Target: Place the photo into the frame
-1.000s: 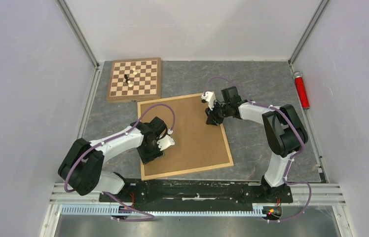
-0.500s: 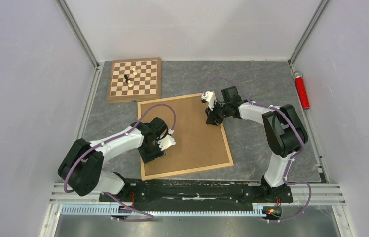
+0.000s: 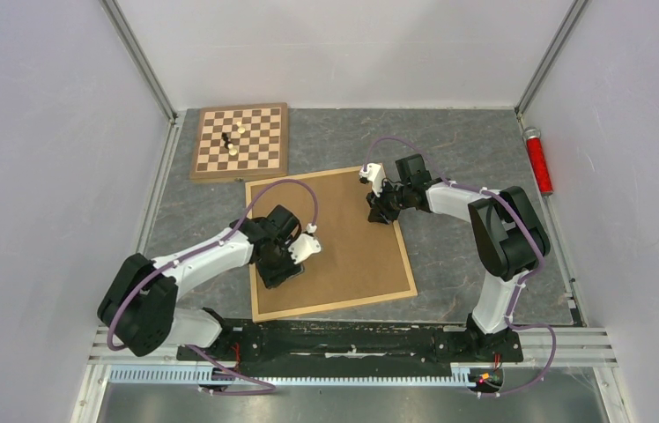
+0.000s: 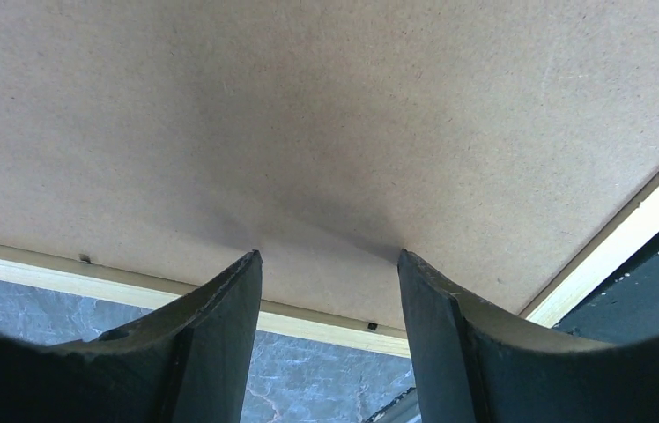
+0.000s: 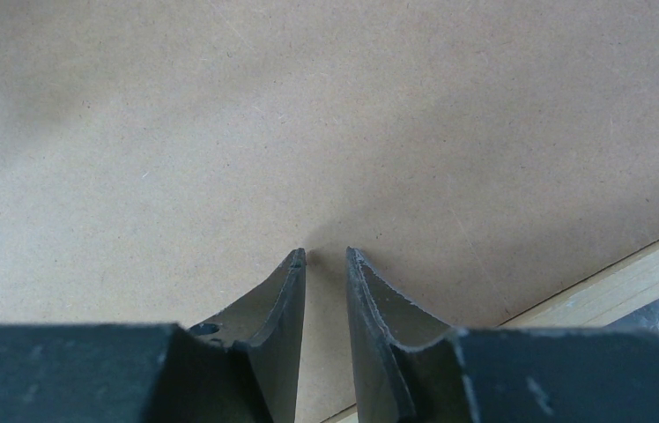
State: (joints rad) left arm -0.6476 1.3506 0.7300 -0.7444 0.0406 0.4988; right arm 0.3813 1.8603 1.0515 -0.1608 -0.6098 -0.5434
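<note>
Thin light-wood rectangular frame lies flat on the grey table, brown backing board facing up. Left gripper has its jaws apart, tips on the board. Right gripper is nearly together, clamping nothing, tips touching the board too.

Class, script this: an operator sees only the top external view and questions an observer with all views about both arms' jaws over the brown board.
Operator: Are the left jaws apart?
Observer: Yes. The left wrist view shows them wide apart and empty, with their tips at the backing board near the frame edge.
Operator: And the right jaws?
Observer: The right wrist view shows only a narrow gap with nothing between them, tips at the board.
</note>
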